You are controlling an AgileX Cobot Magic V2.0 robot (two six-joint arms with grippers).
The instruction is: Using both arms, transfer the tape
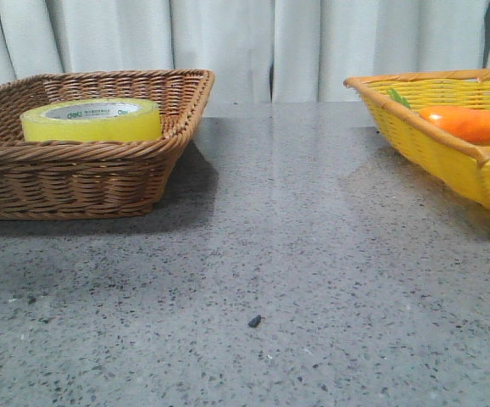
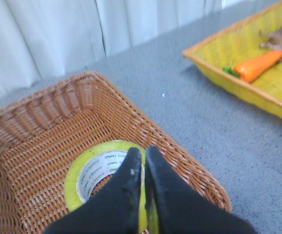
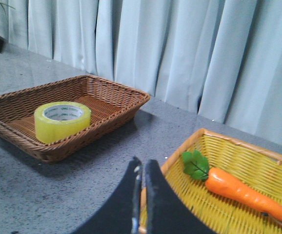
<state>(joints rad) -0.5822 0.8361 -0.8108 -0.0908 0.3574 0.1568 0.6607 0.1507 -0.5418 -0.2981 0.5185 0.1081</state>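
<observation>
Tape [image 1: 91, 120] seen flat in brown basket [image 1: 75, 182] at desk [image 1: 296, 254] left edge. Left gripper [image 2: 143, 155] held above tape, jaws together. Right gripper [image 3: 141, 165] jaws together, over yellow basket [image 3: 248, 165] rim.

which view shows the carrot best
The right wrist view: the carrot lies whole in the yellow basket, leaves and body sharp. The left wrist view shows it whole but far off and blurred. The front view catches only part of it above the basket rim.
</observation>
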